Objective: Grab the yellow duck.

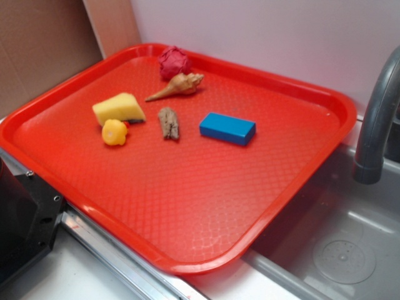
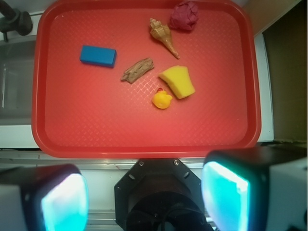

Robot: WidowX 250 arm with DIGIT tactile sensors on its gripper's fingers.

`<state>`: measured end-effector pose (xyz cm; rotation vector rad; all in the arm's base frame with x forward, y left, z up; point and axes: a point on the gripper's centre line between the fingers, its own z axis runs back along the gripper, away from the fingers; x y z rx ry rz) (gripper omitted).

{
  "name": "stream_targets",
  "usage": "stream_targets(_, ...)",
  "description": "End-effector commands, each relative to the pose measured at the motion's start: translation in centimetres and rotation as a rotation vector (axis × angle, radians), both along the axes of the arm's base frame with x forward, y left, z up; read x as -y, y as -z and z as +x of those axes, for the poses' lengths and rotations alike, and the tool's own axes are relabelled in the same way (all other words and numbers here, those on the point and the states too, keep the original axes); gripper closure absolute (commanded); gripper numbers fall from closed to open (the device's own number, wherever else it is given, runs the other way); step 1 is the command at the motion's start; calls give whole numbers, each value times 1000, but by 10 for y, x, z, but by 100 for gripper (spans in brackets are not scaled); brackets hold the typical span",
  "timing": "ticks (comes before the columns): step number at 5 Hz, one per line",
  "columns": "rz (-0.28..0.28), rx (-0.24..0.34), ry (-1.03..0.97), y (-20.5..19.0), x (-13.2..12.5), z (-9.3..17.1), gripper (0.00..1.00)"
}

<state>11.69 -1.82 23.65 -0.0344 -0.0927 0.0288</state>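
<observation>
I count 1 red tray (image 1: 300, 187); on it, 6 loose items: 1 yellow duck (image 1: 114, 132), 1 yellow sponge wedge (image 1: 119, 109), 1 blue block (image 1: 227, 128), 1 brown bark-like piece (image 1: 169, 123), 1 spiral seashell (image 1: 177, 86), 1 crumpled dark red lump (image 1: 174, 62); beside the tray, 1 grey faucet (image 1: 375, 125); 1 sink basin (image 1: 337, 250).

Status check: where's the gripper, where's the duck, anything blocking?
Gripper open, high above tray's near edge, holding nothing. Yellow duck untouched on tray, close beside yellow sponge. Wood piece nearby; top approach clear.
</observation>
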Motion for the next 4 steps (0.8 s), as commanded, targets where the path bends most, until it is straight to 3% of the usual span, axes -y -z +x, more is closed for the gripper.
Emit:
stream_targets(1, 0, 0, 0, 0, 0, 0, 0)
stream_targets(2, -17, 8, -250, 7, -10, 1, 0)
stream_targets(4, -87, 78, -748, 24, -24, 1, 0)
